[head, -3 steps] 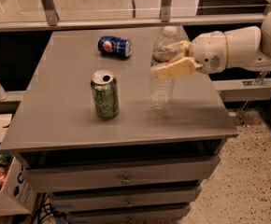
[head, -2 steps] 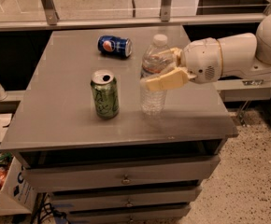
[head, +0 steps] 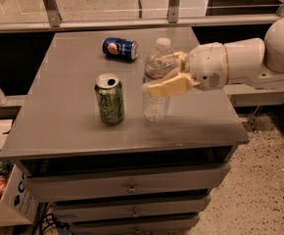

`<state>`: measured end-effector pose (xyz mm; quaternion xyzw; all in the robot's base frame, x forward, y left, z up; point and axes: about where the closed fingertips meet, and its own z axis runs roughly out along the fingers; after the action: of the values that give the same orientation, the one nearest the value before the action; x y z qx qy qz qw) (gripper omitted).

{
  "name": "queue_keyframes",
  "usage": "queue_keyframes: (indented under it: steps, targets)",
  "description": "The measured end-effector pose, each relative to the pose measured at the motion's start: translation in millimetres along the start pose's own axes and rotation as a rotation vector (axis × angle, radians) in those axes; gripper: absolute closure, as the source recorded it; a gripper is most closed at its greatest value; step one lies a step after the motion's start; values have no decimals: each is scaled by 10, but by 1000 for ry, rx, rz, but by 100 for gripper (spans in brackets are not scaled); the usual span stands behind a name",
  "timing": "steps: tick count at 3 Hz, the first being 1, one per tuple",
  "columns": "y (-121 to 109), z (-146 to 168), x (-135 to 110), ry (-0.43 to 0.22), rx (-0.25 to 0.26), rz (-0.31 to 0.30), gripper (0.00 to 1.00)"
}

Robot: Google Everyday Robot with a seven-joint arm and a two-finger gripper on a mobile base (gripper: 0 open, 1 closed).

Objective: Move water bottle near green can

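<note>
Tool point(head: 160, 74) clamped on water bottle point(head: 155, 106), near green can point(head: 109, 101), at its three o'clock; move still under way; release comes after.

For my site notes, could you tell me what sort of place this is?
Likely a lab or office: a grey drawer cabinet, speckled floor, and a robot gripper holding the water bottle beside the green can.
</note>
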<state>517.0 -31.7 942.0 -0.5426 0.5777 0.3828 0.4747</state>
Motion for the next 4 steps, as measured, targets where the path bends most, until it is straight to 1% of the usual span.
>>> queue_keyframes:
  steps: [1, 2, 3, 4]
  targets:
    - [82, 170, -43, -7, 26, -33, 100]
    - [142, 340, -23, -14, 38, -47, 100]
    - [166, 471, 39, -5, 39, -64, 100]
    - [195, 535, 132, 10, 39, -75, 100]
